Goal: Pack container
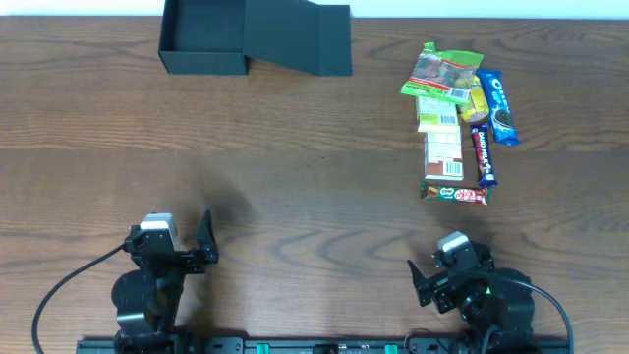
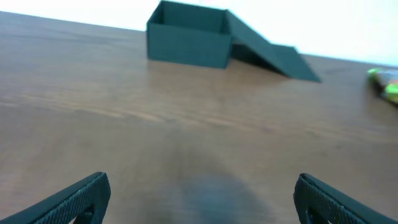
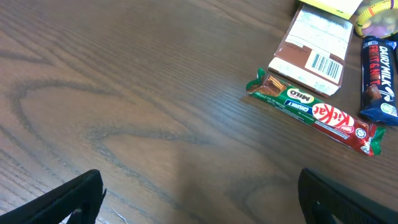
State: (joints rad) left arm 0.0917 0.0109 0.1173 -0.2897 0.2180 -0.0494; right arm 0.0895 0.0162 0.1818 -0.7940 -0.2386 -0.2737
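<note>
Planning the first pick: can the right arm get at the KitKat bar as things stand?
Probably yes. The KitKat bar lies flat, nothing on top, bare table between it and the open right gripper. A brown packet sits behind it.

We see a green packet [image 2: 385,84] blurred, cut by the right edge. The purple bar [image 3: 378,81] and the fingers [image 2: 74,198] of the left gripper [image 2: 202,186] are cropped too.
</note>
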